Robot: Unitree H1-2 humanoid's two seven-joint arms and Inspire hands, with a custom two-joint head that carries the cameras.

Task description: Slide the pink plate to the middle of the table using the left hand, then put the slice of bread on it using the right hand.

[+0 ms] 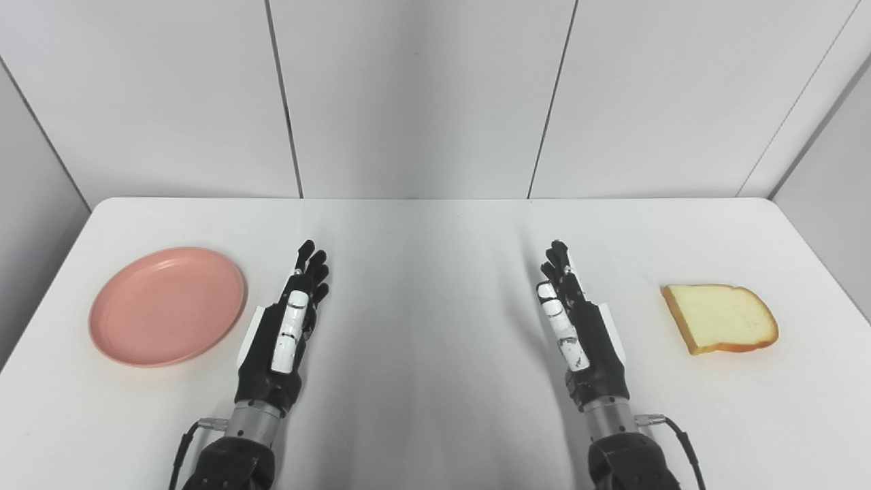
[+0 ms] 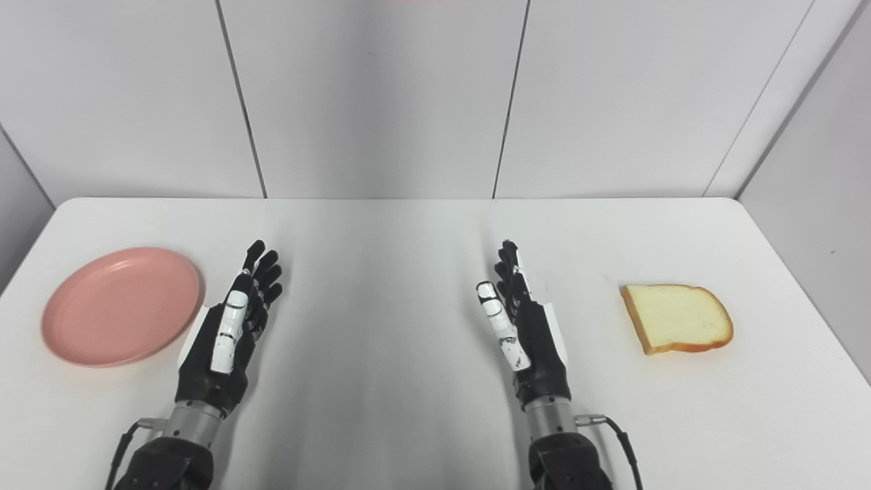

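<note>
Overall: both hands hover edge-on above the white worktop (image 1: 435, 381), holding nothing.
Left hand (image 1: 286, 327): fingers straight and together but closed on nothing, pointing away from the robot; it is just beside the plate's right rim, and whether it touches cannot be told.
Right hand (image 1: 575, 320): fingers likewise extended, empty, well apart from the bread.
Pink plate (image 1: 168, 306): lies flat on the left side of the worktop, not in the middle, with nothing on it.
Slice of bread (image 1: 721, 318): lies flat on the right side, crust toward the right.
</note>
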